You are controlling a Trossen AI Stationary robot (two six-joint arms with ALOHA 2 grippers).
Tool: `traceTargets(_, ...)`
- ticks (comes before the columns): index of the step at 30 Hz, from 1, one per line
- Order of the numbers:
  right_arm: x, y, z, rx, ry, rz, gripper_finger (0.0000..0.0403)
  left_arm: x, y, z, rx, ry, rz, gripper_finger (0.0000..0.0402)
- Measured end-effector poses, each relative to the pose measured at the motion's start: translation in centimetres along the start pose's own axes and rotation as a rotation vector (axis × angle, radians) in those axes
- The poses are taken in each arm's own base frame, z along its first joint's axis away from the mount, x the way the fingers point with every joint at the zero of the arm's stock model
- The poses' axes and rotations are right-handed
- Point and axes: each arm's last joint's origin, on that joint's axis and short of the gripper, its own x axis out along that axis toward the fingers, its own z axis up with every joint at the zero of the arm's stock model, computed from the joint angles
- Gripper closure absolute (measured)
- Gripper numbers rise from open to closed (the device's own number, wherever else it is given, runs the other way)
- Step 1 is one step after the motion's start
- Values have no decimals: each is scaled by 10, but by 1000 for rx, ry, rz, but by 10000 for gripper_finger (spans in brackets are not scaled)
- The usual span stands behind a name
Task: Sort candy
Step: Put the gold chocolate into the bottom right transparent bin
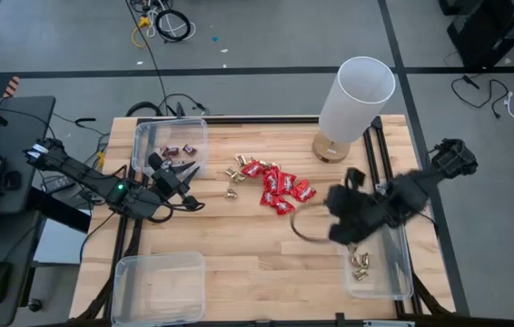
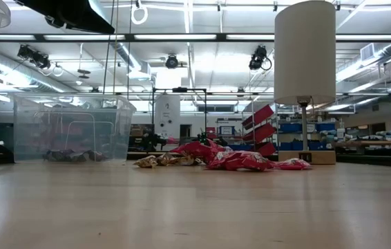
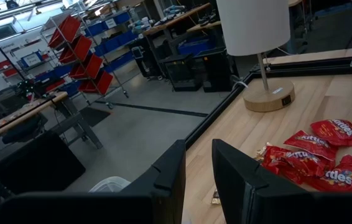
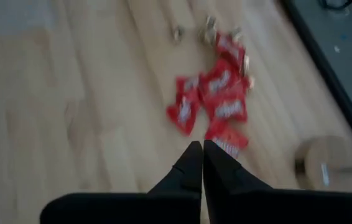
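Shiny red packets [image 1: 280, 186] lie in a heap at mid-table, also seen in the low view [image 2: 240, 160]. Gold-foil pieces [image 1: 236, 173] lie just left of the heap. Dark mini bars [image 1: 180, 148] rest on the floor of the far-left clear bin [image 1: 148, 132]. More gold pieces [image 1: 360, 263] lie in the right-hand bin [image 1: 393, 272]. My left gripper [image 1: 187, 171] hovers by the far-left bin's near right corner, open and empty [image 3: 199, 174]. My right gripper [image 1: 334, 218] is right of the red heap and above the table, shut with nothing visible between its tips [image 4: 201, 149].
A lamp with a white shade [image 1: 355, 95] stands on a wooden base at the far right of the table. An empty clear bin [image 1: 159, 286] sits at the near left corner. Bare wood lies between the heap and the near edge.
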Motion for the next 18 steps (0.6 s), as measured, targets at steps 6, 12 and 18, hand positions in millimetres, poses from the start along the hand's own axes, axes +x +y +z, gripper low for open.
traceTargets(6,24,-9,52,-52,-255,97,392,0,0,0,12,1,0,319)
traceTargets(12,28,-24,90,-90,-524,77,391,0,0,0,36,1,0,319)
traceTargets(18,34,-34,111,-115,-649,78,393,0,0,-1,44,3,0,319)
